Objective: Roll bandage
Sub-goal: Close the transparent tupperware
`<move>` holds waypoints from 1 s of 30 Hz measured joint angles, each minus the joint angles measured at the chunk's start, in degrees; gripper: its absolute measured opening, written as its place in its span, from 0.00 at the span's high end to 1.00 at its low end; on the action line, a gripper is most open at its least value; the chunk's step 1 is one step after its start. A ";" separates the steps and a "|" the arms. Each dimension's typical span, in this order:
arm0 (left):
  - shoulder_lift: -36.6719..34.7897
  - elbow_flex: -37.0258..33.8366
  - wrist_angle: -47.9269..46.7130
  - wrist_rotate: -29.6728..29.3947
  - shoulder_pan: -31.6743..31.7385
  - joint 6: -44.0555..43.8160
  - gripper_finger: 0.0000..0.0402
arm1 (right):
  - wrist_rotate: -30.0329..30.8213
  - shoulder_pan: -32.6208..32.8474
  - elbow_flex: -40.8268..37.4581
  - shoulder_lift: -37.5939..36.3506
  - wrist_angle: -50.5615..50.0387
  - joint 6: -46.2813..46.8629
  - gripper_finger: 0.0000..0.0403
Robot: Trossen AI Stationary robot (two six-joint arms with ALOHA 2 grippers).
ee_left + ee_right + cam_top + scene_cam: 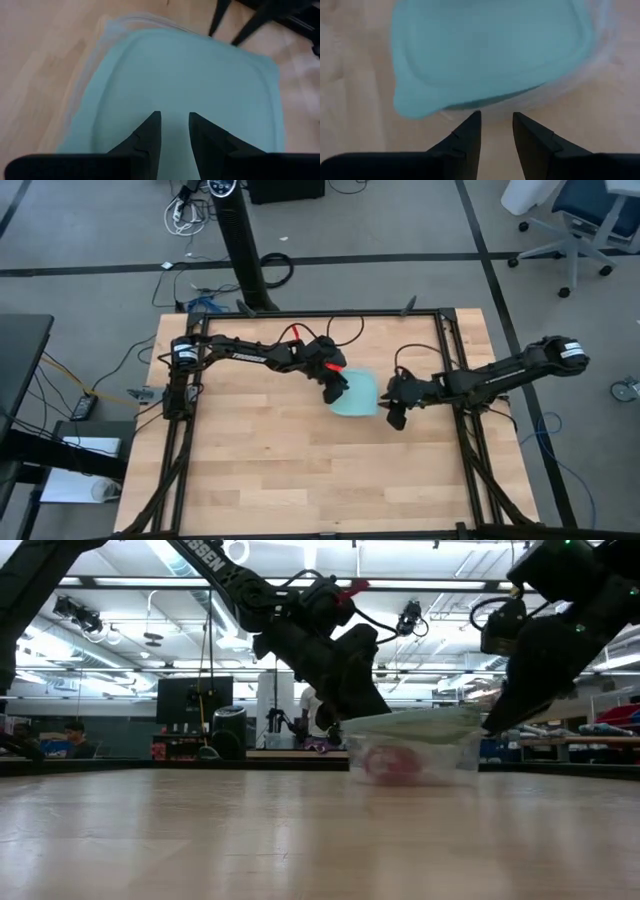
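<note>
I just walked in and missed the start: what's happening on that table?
Both arms are at a light-blue lidded container mid-table. The left claw is over its lid; the right claw is at its edge, by the lid's tab. A red bandage roll shows through the clear wall, inside.

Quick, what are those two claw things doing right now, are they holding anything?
Left end effector: open, narrow gap, holding nothing, over the light-blue lid.
Right end effector: open, narrow gap, empty, at the lid's edge.

Bandage [388, 764] in container [357, 393], table [250, 470] centre; L/R grippers flanking.
</note>
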 joint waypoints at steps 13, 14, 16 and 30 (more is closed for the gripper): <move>-5.85 -0.15 -6.04 0.96 -0.29 1.57 0.74 | 2.14 4.88 8.20 8.69 -3.49 -0.53 0.72; -6.05 -0.12 -5.76 0.78 -0.39 1.65 0.74 | 2.34 5.00 8.69 8.82 -3.00 -0.54 0.72; -6.02 -0.11 -5.71 0.14 -0.72 1.73 0.74 | 2.81 5.12 9.55 9.54 -2.48 -0.55 0.72; -9.62 -0.13 -7.98 -0.64 -3.42 3.55 0.74 | 7.08 9.94 15.25 11.41 -12.27 -0.46 0.82</move>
